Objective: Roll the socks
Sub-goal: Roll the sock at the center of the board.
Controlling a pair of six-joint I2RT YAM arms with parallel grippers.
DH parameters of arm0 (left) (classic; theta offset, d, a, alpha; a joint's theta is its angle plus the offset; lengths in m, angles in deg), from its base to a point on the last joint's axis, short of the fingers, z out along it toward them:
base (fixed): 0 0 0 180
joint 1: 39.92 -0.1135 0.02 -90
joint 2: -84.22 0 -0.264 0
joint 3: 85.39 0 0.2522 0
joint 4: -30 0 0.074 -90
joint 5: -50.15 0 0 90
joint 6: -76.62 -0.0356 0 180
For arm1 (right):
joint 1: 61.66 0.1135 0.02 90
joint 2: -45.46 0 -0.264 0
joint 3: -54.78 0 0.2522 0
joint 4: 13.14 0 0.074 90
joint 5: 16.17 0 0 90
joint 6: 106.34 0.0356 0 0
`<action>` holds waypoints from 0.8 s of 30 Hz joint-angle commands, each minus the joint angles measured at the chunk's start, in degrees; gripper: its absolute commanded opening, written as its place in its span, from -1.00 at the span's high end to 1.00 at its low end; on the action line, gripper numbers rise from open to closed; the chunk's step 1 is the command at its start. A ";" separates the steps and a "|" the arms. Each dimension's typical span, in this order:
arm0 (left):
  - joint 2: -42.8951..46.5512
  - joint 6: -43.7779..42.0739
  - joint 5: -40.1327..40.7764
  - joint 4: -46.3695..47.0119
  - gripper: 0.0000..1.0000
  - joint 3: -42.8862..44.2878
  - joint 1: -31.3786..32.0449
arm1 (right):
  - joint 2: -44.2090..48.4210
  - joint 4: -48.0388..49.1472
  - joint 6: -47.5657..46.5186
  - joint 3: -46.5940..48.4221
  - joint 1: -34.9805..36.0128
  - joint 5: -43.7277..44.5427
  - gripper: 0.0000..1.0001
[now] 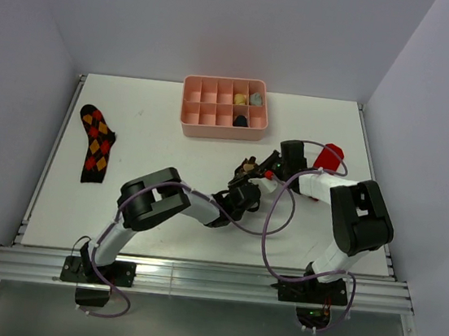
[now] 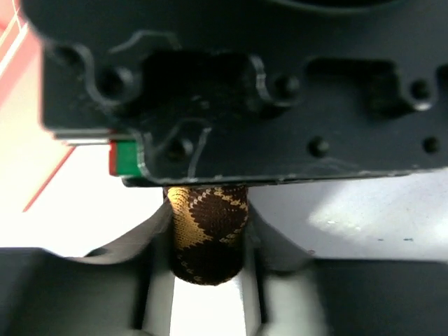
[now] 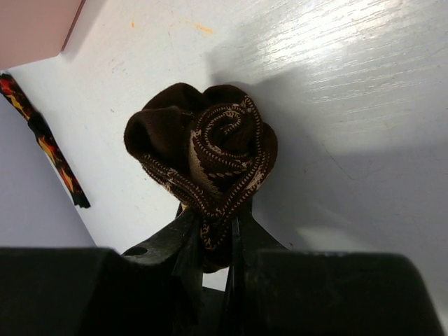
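My right jaws clamp the rolled tan sock [image 3: 210, 154]; left jaws bracket it, grip unclear. Behind, the pink tray [image 1: 219, 132] is near; worktop [image 1: 156, 127] edges are well away.

middle of counter [image 1: 172, 129] jammed: left end effector [image 1: 245, 188] and right end effector [image 1: 263, 173] both crowd rolled tan sock [image 1: 248, 168], purple cables [image 1: 271, 223] loop across near side

pink tray [image 1: 225, 109] blocks far middle

flat black sock with red and orange diamonds [image 1: 96, 144] far left, open counter between it and arms

red sock [image 1: 328, 158] tucked just beside right arm
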 commanded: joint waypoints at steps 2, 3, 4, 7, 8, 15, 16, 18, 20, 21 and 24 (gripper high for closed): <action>-0.74 7.44 -6.56 -9.86 0.64 -0.52 -1.19 | 2.93 -3.11 0.56 1.44 1.16 -1.16 0.78; 0.13 8.40 -7.35 -10.73 0.73 -0.87 -1.45 | 3.20 -2.76 0.56 1.61 1.16 -1.16 0.68; 0.58 10.41 -8.75 -11.26 0.82 -1.40 -1.89 | 3.72 -2.85 0.56 1.79 1.16 -1.07 0.48; 2.07 13.84 -12.00 -12.67 0.99 -2.71 -2.86 | 4.69 -3.37 -0.05 2.84 1.07 -0.37 0.10; 2.42 14.47 -12.89 -13.11 0.99 -2.90 -3.12 | 5.04 -3.37 -0.40 3.11 1.07 0.24 0.00; 4.44 21.15 -22.29 -17.33 0.99 -2.46 -5.76 | 9.08 0.40 1.08 -0.39 0.28 2.17 -0.54; 4.71 22.63 -23.52 -17.51 0.99 -2.46 -6.72 | 9.52 1.01 1.26 -1.02 0.02 2.35 -0.60; 5.68 25.18 -27.65 -18.38 0.99 -2.54 -7.96 | 9.88 2.07 1.35 -2.07 -0.42 2.79 -0.68; 6.29 26.77 -30.90 -18.74 0.99 -2.63 -9.71 | 9.70 3.82 1.27 -2.87 -0.69 2.71 -0.71; 6.64 27.48 -32.13 -19.00 0.99 -2.72 -10.33 | 9.53 4.27 1.53 -3.48 -0.78 2.71 -0.71; 6.47 29.42 -34.69 -20.49 0.99 -2.20 -12.00 | 9.26 7.96 2.40 -6.11 -0.78 3.06 -0.74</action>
